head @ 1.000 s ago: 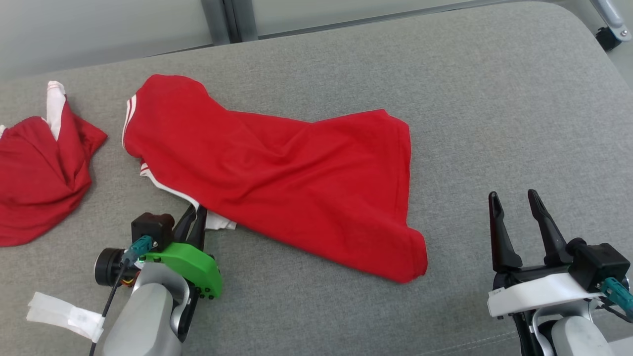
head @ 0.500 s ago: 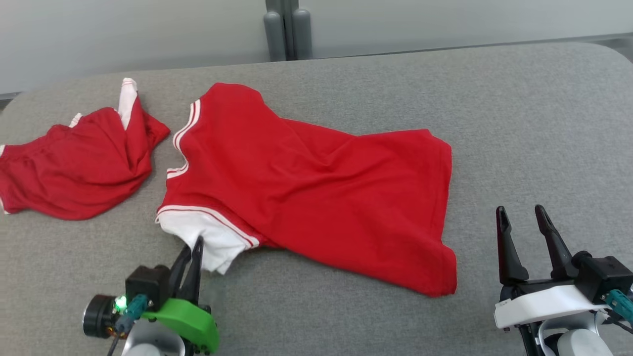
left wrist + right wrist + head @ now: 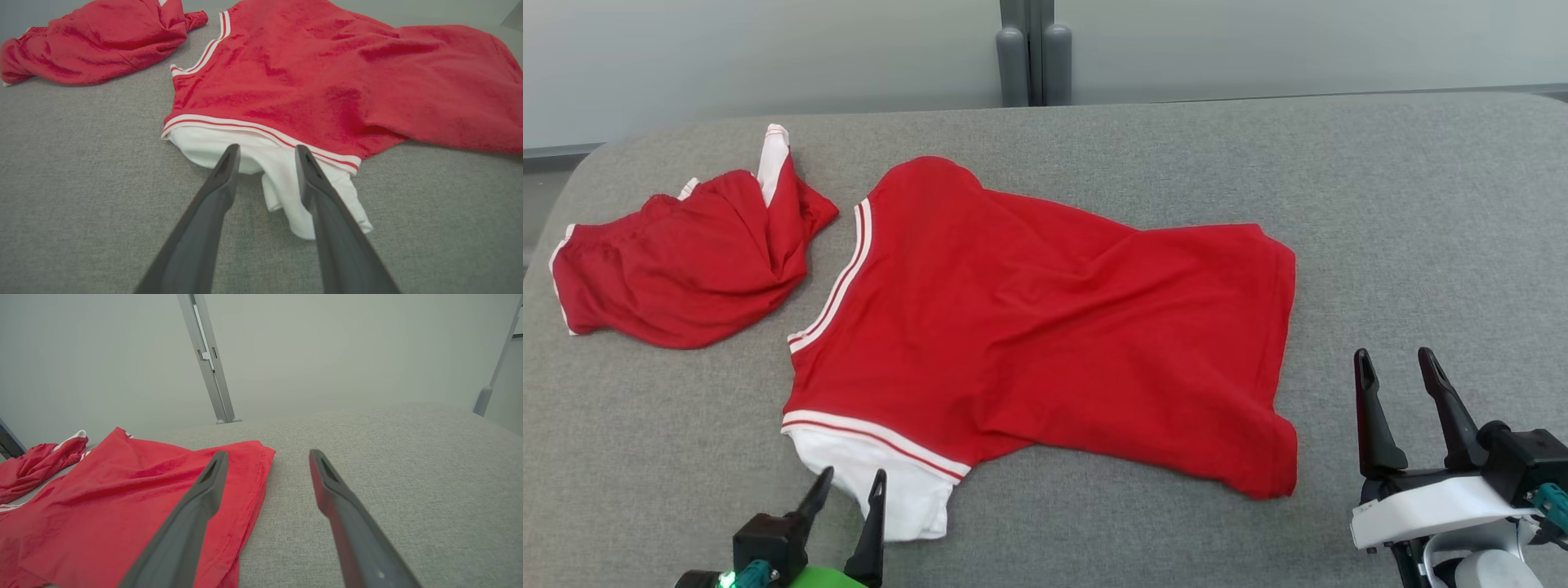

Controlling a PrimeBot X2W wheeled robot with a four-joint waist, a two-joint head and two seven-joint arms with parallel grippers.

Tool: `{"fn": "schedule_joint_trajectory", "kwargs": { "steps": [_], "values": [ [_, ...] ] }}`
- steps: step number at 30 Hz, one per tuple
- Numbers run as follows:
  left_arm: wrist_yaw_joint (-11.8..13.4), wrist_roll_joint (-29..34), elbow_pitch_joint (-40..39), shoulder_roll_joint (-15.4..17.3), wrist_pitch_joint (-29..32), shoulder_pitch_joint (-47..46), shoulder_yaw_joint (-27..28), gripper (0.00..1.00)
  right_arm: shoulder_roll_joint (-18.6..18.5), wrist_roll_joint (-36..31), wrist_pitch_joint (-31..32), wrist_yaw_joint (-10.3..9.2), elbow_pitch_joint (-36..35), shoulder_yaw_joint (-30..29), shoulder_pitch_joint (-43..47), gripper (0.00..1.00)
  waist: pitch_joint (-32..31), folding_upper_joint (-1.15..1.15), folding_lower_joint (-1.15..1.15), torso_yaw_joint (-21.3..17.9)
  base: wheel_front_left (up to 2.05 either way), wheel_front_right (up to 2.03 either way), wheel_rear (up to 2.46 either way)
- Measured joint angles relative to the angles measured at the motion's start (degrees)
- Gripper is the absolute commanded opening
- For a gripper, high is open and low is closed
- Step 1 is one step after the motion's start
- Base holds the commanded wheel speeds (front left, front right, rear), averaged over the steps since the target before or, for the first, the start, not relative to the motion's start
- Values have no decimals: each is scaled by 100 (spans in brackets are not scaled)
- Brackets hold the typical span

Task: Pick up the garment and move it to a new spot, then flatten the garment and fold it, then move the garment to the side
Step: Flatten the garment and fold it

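Here, the red garment (image 3: 1045,327) lies spread but rumpled across the middle of the grey surface (image 3: 1421,204), collar toward 10 o'clock, hem toward 3. My left jaws stand parted and empty at 7 o'clock, tips at the edge of the white sleeve (image 3: 882,490). I judge they have just tugged it out and let go, though I cannot tell whether they touch it. My right jaws, also parted and holding nothing, wait at 4 o'clock, near the hem corner (image 3: 1282,482). A second red garment (image 3: 686,269) sits bunched at 9 o'clock, near the collar but apart from it, so that side is tight. From 12 through 3 o'clock the surface runs bare to its rounded edge, the roomiest way for smoothing and folding.
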Motion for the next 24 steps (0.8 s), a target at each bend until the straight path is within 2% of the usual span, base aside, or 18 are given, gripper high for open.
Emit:
{"fn": "schedule_joint_trajectory", "kwargs": {
  "steps": [4,8,13,19,24],
  "values": [
    [33,-5,-153,-22,-457,-131,116,100,-11,2,-1,0,96,-14,13,100,-57,0,0,25,0,0,0],
    [179,65,-300,-116,-928,-320,287,100,-34,21,0,0,334,23,64,100,-125,0,0,48,0,0,0],
    [208,211,-458,-241,-1029,-532,677,100,-76,14,-1,0,509,122,63,100,-180,0,0,65,0,0,0],
    [-13,388,-527,-434,-1036,-575,1202,100,-185,74,33,0,959,513,-93,100,-219,0,0,80,0,0,0],
    [-211,553,-454,-569,-1036,-542,1428,100,-305,122,146,0,1313,812,-517,100,-201,0,0,103,0,0,0]
  ]
}}
